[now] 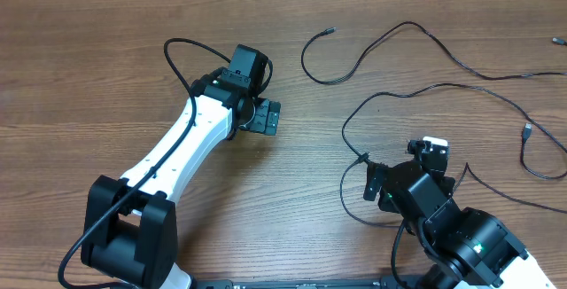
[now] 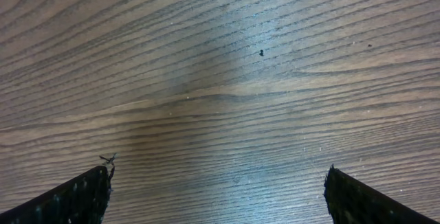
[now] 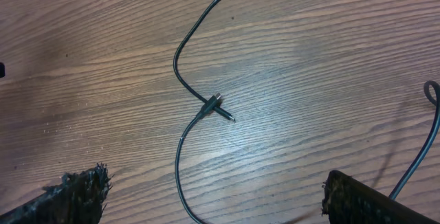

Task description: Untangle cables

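Cables (image 1: 443, 84) sprawl over worktop (image 1: 89, 58), upper right and right of overhead frame. Right end effector (image 3: 213, 189) released, fingers wide, cords and plugs (image 3: 218, 107) at centre of its wrist view. Left end effector (image 2: 216, 183) released, left of centre.

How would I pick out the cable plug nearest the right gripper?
Find the right arm at the bottom right of the overhead view. Just ahead of its open right gripper, two thin black cables cross at their plug ends, and the small plug that juts toward the gripper is the one. One other plug end lies right against it; the rest lie much farther from it.
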`<state>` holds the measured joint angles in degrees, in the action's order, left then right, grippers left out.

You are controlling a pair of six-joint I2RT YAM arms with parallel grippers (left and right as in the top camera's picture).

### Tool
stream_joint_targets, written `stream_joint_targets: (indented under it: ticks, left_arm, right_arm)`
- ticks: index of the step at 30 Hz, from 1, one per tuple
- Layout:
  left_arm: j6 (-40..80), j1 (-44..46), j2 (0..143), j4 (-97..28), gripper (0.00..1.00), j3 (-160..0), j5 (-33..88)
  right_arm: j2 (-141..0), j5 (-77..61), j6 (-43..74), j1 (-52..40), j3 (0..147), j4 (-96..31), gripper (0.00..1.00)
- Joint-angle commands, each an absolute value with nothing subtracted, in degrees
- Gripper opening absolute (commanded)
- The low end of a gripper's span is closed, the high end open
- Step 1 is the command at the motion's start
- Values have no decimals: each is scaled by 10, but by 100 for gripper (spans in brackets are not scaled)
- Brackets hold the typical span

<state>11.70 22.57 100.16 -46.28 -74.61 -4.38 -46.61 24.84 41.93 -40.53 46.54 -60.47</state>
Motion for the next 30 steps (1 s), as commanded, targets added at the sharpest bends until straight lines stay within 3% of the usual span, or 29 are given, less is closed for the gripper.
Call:
stream_joint_targets:
  ticks: [1,16,30]
  left_arm:
    - [123,225,1004,-463,100,-743,-50]
    - [107,235,957,-438,100,-739,-95]
    - [32,246,650,49,100,-469,-96]
  right_arm:
    - [-463,252,416,-403,480,-604,100]
    - [-463,252,416,-403,480,-604,100]
    - [-463,252,416,-403,480,-604,100]
